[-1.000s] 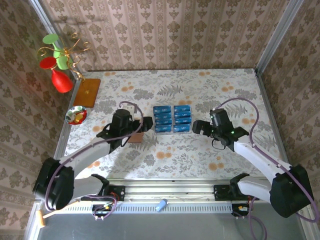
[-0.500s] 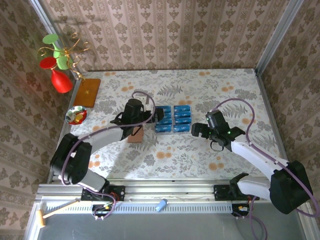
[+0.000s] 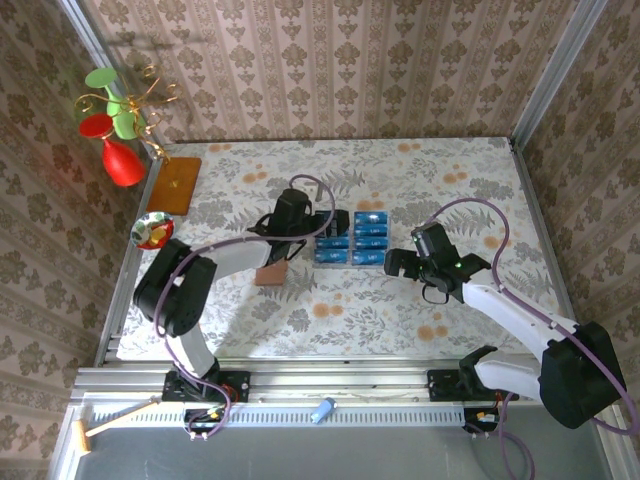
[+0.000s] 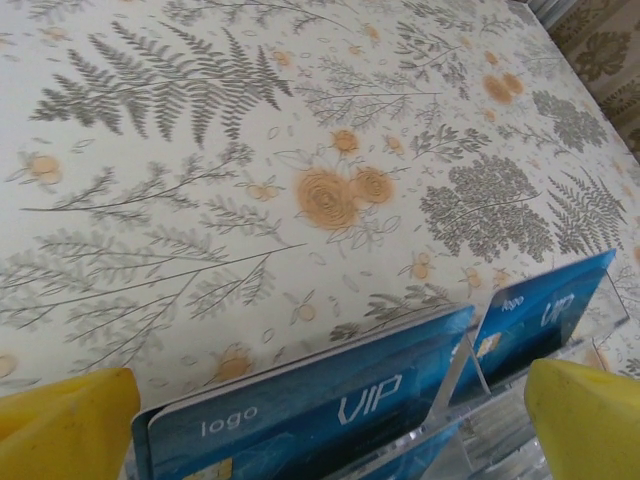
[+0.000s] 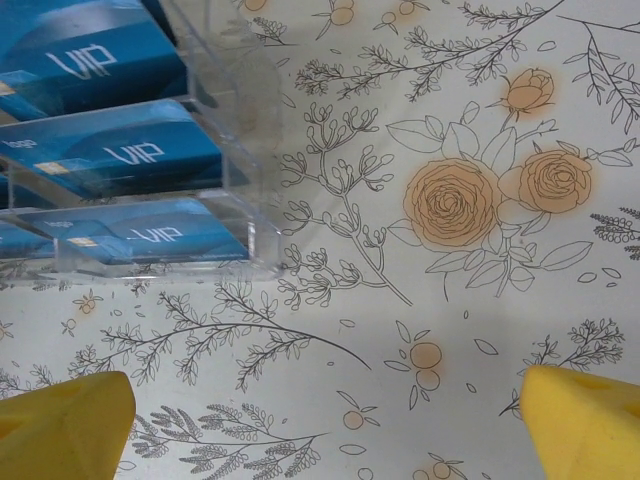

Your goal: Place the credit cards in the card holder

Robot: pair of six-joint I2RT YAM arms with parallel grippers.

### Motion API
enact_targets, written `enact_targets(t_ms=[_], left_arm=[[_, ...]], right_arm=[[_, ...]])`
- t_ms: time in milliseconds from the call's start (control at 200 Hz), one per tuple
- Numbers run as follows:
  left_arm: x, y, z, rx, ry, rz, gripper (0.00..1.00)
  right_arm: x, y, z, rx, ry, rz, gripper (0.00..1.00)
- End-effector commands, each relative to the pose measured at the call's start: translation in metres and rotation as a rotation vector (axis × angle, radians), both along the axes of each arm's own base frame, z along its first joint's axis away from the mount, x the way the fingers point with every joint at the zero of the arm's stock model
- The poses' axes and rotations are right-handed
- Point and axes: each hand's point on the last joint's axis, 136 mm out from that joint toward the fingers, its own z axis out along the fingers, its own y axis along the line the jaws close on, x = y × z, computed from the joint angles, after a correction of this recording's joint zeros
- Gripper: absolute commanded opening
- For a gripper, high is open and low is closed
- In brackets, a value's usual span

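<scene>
Credit cards (image 3: 368, 238) stand in a clear rack (image 5: 255, 250); left gripper (image 3: 322, 224) hovers over them, right gripper (image 3: 395, 261) just beside, both jaws apart.

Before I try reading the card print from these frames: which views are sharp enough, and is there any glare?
Left wrist: the credit cards are sharp, VIP and logo legible, no glare. Right wrist: print legible, though the clear stand adds faint reflections. Top external: glare on the back right card, cards too small to read.
</scene>
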Motion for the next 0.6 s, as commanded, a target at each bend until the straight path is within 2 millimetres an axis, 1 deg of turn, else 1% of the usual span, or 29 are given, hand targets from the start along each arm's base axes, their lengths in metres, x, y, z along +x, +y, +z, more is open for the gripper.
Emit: enact_targets(t_ms=[0, 170, 195, 260, 290, 380, 445, 510, 595], left_arm=[[0.006, -0.031, 0.015, -0.067, -0.028, -0.038, 1.0], [0.015, -0.073, 0.014, -0.086, -0.026, -0.097, 1.0], [0.017, -0.079, 0.017, -0.088, -0.029, -0.105, 1.0], [0.023, -0.085, 0.02, -0.08, -0.031, -0.109, 1.0], [0.026, -0.086, 0.025, -0.079, -0.041, -0.107, 1.0], [0.032, -0.08, 0.041, -0.062, -0.069, -0.094, 1.0], [0.033, -0.069, 0.051, -0.033, -0.078, -0.085, 1.0], [0.033, -0.053, 0.062, -0.006, -0.092, -0.066, 1.0], [0.029, -0.027, 0.071, 0.013, -0.098, -0.021, 1.0]], right_arm=[[-0.004, -0.005, 0.006, -0.002, -0.004, -0.034, 1.0], [-0.008, -0.007, 0.004, 0.001, 0.001, -0.042, 1.0], [-0.008, -0.007, 0.004, 0.003, 0.004, -0.043, 1.0], [-0.009, -0.005, 0.004, 0.011, 0.009, -0.036, 1.0], [-0.01, -0.004, 0.004, 0.015, 0.012, -0.031, 1.0], [-0.012, 0.002, 0.005, 0.032, 0.021, 0.003, 1.0], [-0.014, 0.009, 0.007, 0.056, 0.025, 0.041, 0.97], [-0.015, 0.018, 0.011, 0.086, 0.026, 0.076, 0.95], [-0.017, 0.037, 0.015, 0.115, 0.032, 0.146, 0.94]])
